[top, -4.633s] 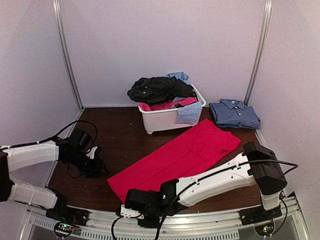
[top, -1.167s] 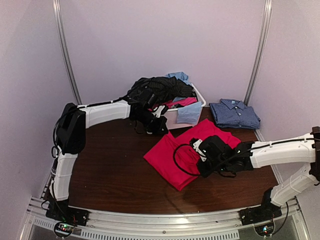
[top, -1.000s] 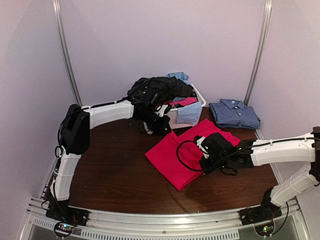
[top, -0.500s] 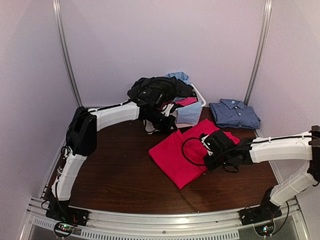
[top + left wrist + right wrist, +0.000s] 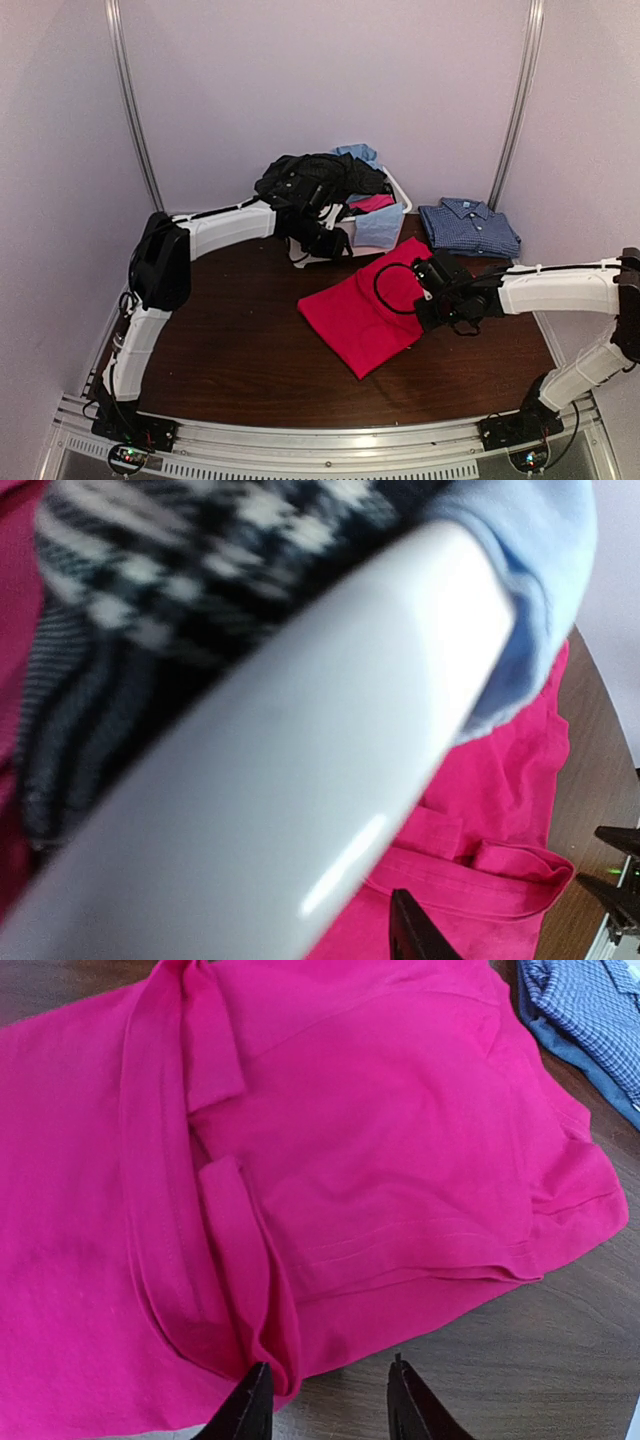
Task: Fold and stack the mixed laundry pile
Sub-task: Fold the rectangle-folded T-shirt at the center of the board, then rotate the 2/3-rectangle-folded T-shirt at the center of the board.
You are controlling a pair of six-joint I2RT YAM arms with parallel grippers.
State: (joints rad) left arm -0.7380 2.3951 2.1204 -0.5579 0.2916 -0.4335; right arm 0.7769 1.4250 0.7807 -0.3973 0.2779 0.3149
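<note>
A bright pink-red garment (image 5: 365, 318) lies partly folded on a dark wooden worktop (image 5: 230, 330), right of the middle, its layers doubled into a rough diamond with a loose band and a hem showing near its right border. At the middle of the far edge stands a white tub (image 5: 300, 770) heaped with the rest of the laundry: a black-and-white checked garment (image 5: 310, 175) on top and a light blue cloth (image 5: 380, 228) hanging over its front right corner. A blue checked shirt (image 5: 470, 228) lies neatly folded in the far right corner. The right pincer (image 5: 328, 1385) hovers low over the pink garment's right border, its jaws parted and grasping nothing, with the doubled hem just beside one fingertip. The left pincer (image 5: 328, 242) is pressed close against the tub's front rim; only one of its fingers shows in the wrist view, but its jaws are parted. The step in hand appears to be finishing the fold of the pink garment. To do it well, the right pincer should pinch every layer at the hem together, lift only slightly, carry the edge straight across so the borders line up, and tuck the loose band inside before the piece goes to the stack.
</note>
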